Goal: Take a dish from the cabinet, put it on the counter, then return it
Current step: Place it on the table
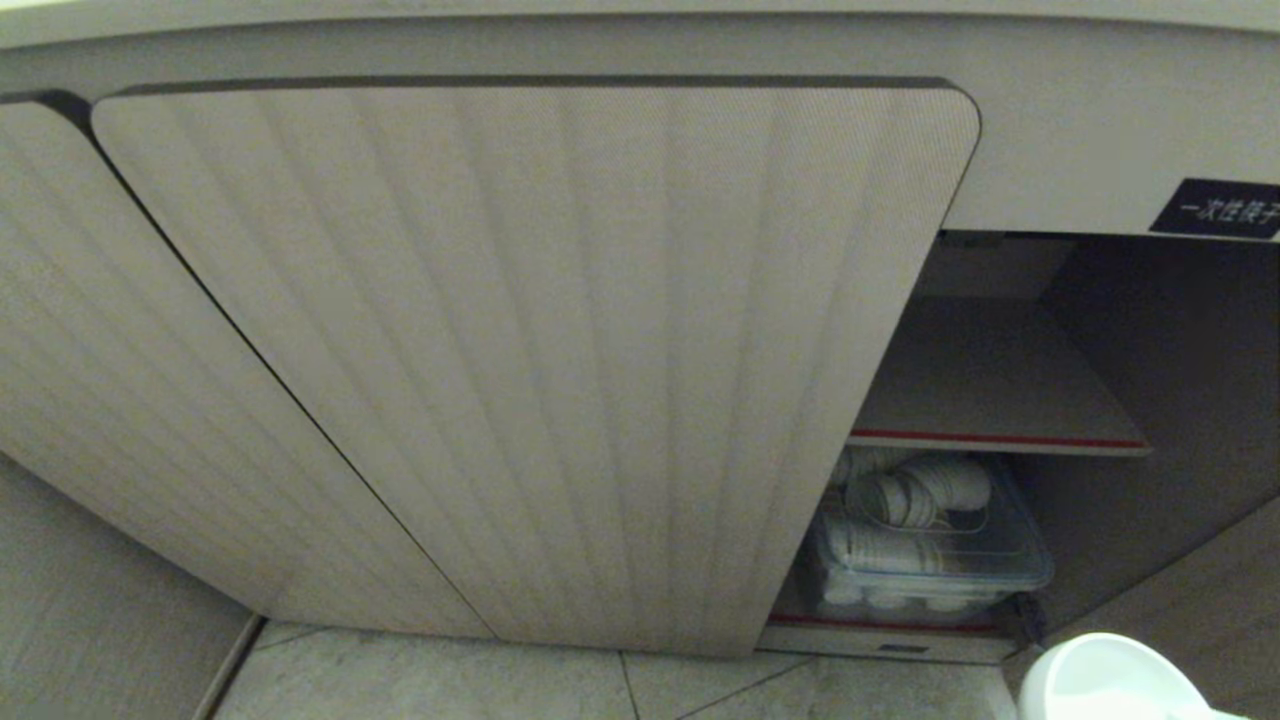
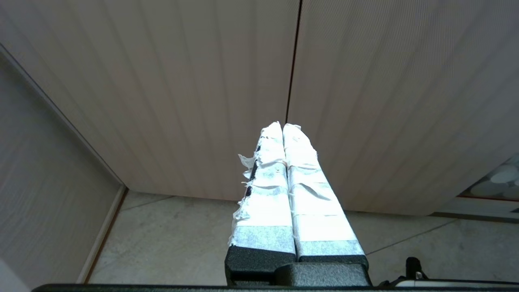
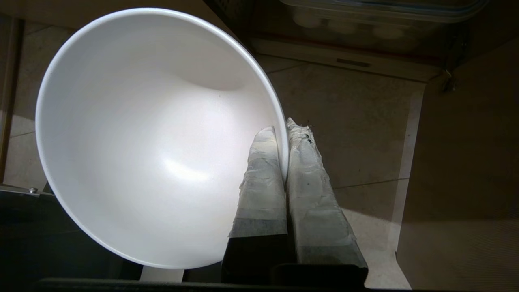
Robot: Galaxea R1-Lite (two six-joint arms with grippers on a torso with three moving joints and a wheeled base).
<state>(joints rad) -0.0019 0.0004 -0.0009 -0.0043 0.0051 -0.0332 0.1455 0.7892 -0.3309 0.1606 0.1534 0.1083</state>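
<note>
One small glossy white round bowl (image 3: pixel 154 138) is pinched at its rim by the right gripper (image 3: pixel 283 134): one taped finger lies inside the wall, the other outside. In the head view the bowl (image 1: pixel 1115 680) sits low at the right, above the grey tiled floor (image 1: pixel 500 685) and outside the beige low cabinet (image 1: pixel 1050 130). Two ribbed round-cornered doors (image 1: pixel 560 350) are visible, with the compartment to their right exposed. Two grey shelves with red front edges (image 1: pixel 1000 440) show; the lower one carries one clear plastic box (image 1: pixel 930 570) of white ribbed cups, number indeterminable. One black label (image 1: pixel 1215 210) is fixed above. The left gripper (image 2: pixel 282 126) hangs before the doors, fingers pressed together, empty.
</note>
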